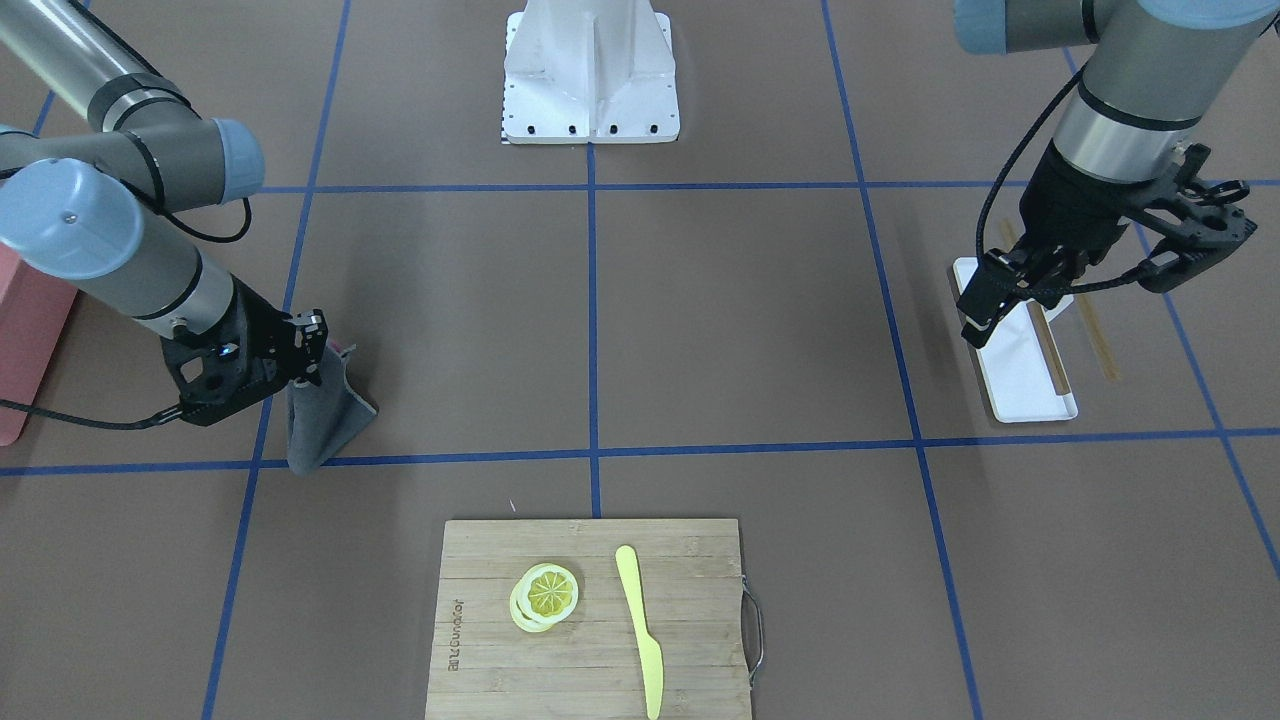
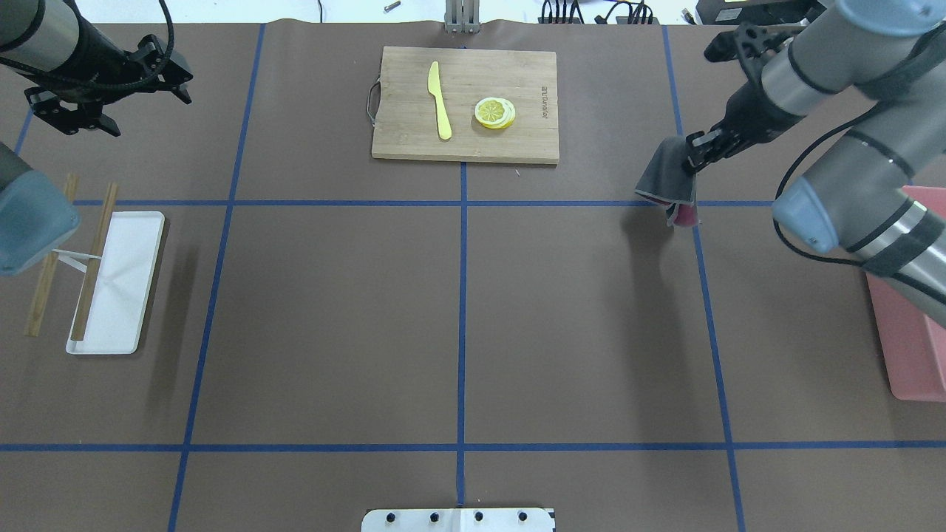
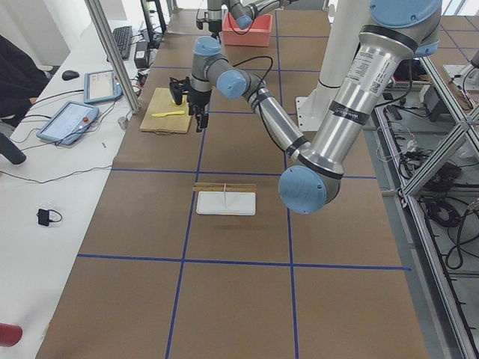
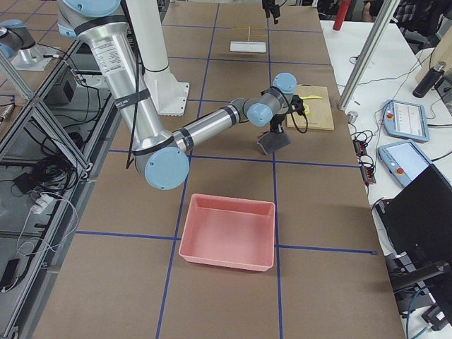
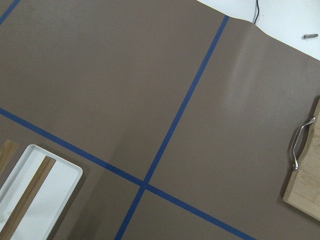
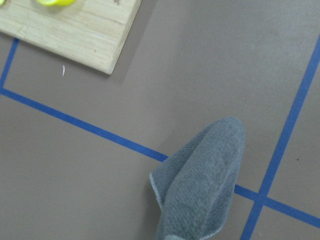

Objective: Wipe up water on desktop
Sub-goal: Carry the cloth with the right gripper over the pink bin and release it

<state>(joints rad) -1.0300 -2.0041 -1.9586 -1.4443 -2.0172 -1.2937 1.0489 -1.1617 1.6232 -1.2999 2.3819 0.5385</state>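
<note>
Off the board's [image 1: 590, 620] handle-less side, we note the right gripper [image 1: 317, 362] clamped on a grey cloth [image 1: 325, 420] hanging to the desktop [image 1: 750, 320]; wiping looks about to start, next press and drag, no water visible, left gripper [image 1: 1005, 295] wide open.

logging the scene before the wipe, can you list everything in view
desktop: 1, brown with a blue tape grid, under everything
cutting board: 1, bamboo, far middle
knife: 1, yellow, on the board
lemon slices: one small stack, yellow, on the board beside the knife
tray: 1, white, left side
sticks: 2, brown, one in the tray, one on the desktop beside it
bin: 1, pink, right edge
base plate: 1, white, near middle
cloth: 1, grey, hanging from the right gripper
left gripper: black, raised on the tray side
right gripper: black, shut on the cloth
</note>
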